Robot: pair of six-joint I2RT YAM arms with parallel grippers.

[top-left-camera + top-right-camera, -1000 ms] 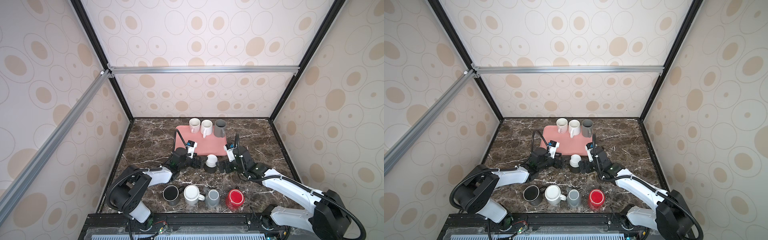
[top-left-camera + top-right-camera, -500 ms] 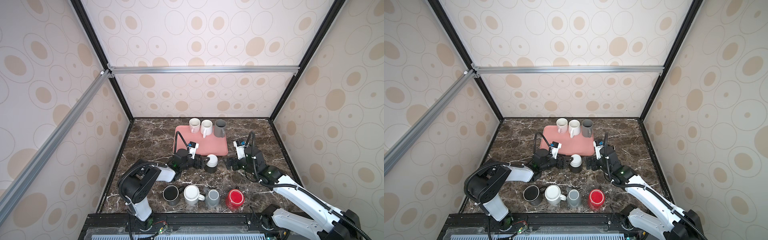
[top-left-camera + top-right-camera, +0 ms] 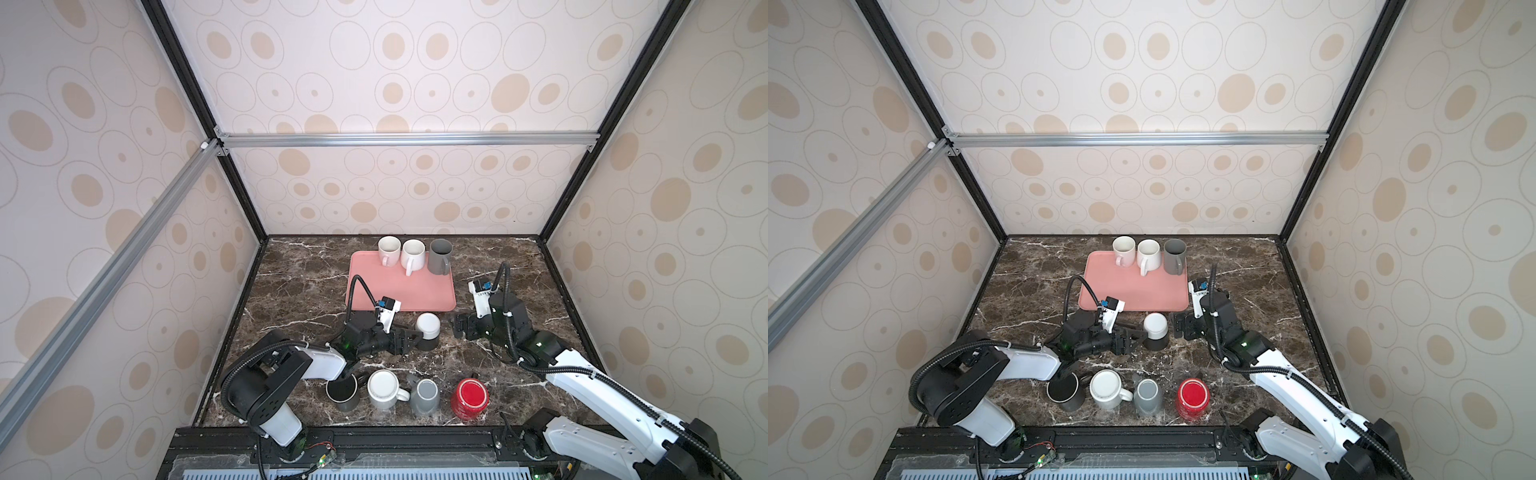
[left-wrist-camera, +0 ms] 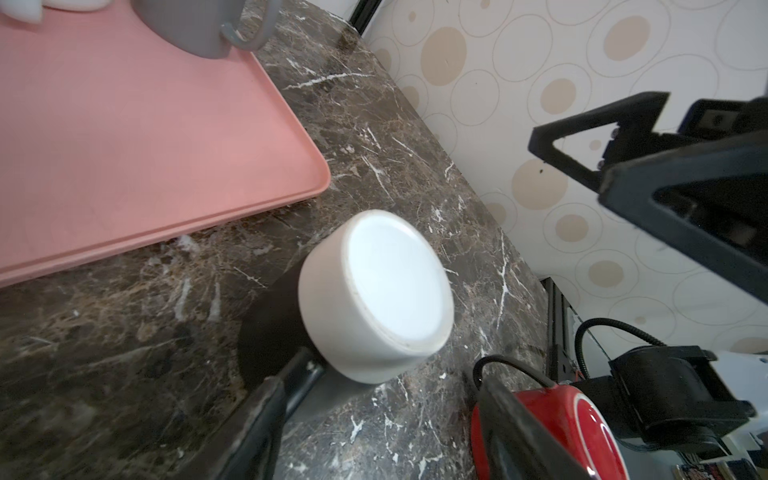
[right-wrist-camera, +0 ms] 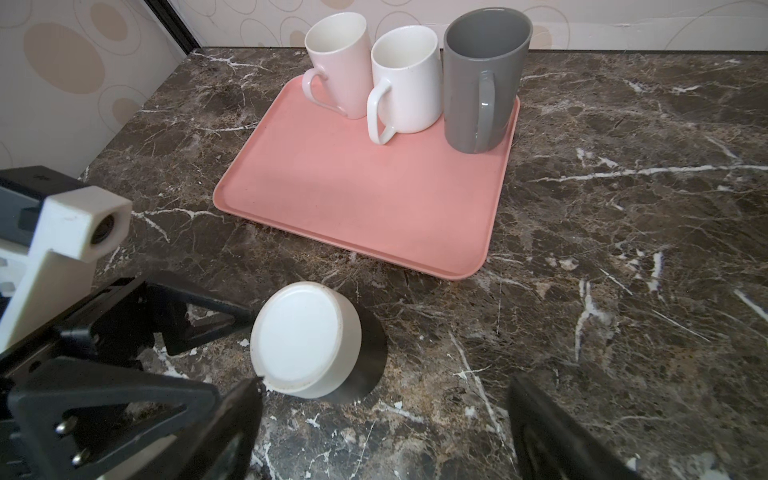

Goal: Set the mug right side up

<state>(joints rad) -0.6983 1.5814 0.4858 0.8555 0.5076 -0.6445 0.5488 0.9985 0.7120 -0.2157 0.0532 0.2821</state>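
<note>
The mug (image 3: 428, 330) stands upside down on the marble just in front of the pink tray, white base up, black lower half (image 3: 1155, 328). My left gripper (image 3: 409, 337) reaches it from the left, low over the table. Its jaws stand apart and the fingertips (image 5: 216, 318) are at the mug's left side. In the left wrist view the mug (image 4: 386, 282) lies just ahead of the left gripper (image 4: 397, 374), one fingertip close to its black part. My right gripper (image 3: 459, 330) hovers open to the mug's right, apart from it, with bare table between its jaws (image 5: 384, 390).
The pink tray (image 3: 415, 295) carries three upright mugs (image 3: 413, 253) along its back edge. A black mug (image 3: 343, 390), a white mug (image 3: 384, 388), a grey mug (image 3: 424, 395) and a red mug (image 3: 469, 397) stand in a row at the table's front. Patterned walls enclose the table.
My right gripper has drawn back to the right, away from the mug. My left gripper has slid right up to the mug and its jaws have narrowed somewhat.
</note>
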